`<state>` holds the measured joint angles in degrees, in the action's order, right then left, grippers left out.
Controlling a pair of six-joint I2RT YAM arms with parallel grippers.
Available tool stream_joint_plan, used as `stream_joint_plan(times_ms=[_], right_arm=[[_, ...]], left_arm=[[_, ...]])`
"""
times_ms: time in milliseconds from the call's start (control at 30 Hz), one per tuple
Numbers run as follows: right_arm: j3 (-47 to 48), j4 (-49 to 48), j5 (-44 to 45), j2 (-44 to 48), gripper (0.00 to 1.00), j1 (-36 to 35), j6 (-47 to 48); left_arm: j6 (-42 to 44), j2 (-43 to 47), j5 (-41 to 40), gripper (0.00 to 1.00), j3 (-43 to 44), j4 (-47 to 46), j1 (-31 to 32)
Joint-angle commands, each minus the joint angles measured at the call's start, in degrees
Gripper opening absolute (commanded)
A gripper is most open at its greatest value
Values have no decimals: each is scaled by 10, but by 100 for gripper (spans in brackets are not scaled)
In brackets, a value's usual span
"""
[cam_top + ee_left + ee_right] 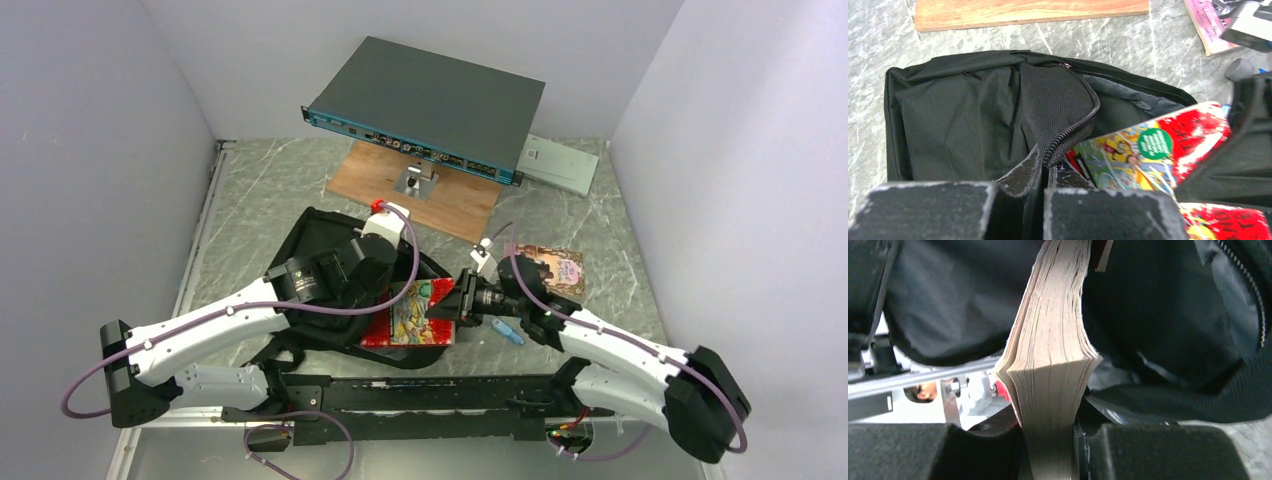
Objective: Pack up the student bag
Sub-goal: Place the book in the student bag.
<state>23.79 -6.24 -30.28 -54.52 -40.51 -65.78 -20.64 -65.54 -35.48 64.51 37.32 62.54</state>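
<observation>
Right wrist: right tool (pixel 1050 445) grips book (pixel 1053 350) against student bag (pixel 1158 315)

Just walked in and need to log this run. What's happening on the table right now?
Two robot arms are packing a black backpack. The left gripper pinches the zipper edge of the flap, holding the mouth open. The right gripper is clamped on a thick red-covered book, its leading end at the opening, most of the cover outside. A second book waits on the table.
</observation>
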Motion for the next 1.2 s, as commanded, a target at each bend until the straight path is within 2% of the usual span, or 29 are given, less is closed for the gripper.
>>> stream_joint_plan(times_ms=[0, 133, 233, 467, 567, 633, 700, 733, 800, 900, 1033, 1167], right_arm=[[-3, -207, 102, -52, 0, -21, -99], [0, -286, 146, -103, 0, -22, -116], [-4, -343, 168, -135, 0, -29, -149], [72, -367, 169, -270, 0, -61, -142], [94, -387, 181, -343, 1, -87, -116], [84, -426, 195, -384, 18, -100, -109], [68, -481, 183, -424, 43, -101, -114], [64, -499, 171, -441, 51, -98, -115], [67, -484, 150, -449, 61, -91, -105], [58, -410, 161, -419, 74, -91, -59], [43, -338, 146, -383, 81, -93, -26], [9, -337, 146, -353, 78, -96, -21]], left_arm=[[15, 8, 35, 0, 30, -35, -1], [25, 10, 75, 0, 25, -54, -1], [16, 1, 84, 0, 47, -19, 0], [19, 11, 89, 0, 38, -40, -1], [6, 4, 61, 0, 42, -35, -1], [-1, 0, 53, 0, 46, -31, -1], [-3, 0, 45, 0, 40, -37, -2], [-2, 1, 42, 0, 35, -44, -2], [-2, 1, 43, 0, 33, -47, -3], [-2, 0, 54, 0, 25, -52, -3], [-12, 3, 72, 0, 14, -54, -3], [-6, 7, 79, 0, 8, -61, -3]])
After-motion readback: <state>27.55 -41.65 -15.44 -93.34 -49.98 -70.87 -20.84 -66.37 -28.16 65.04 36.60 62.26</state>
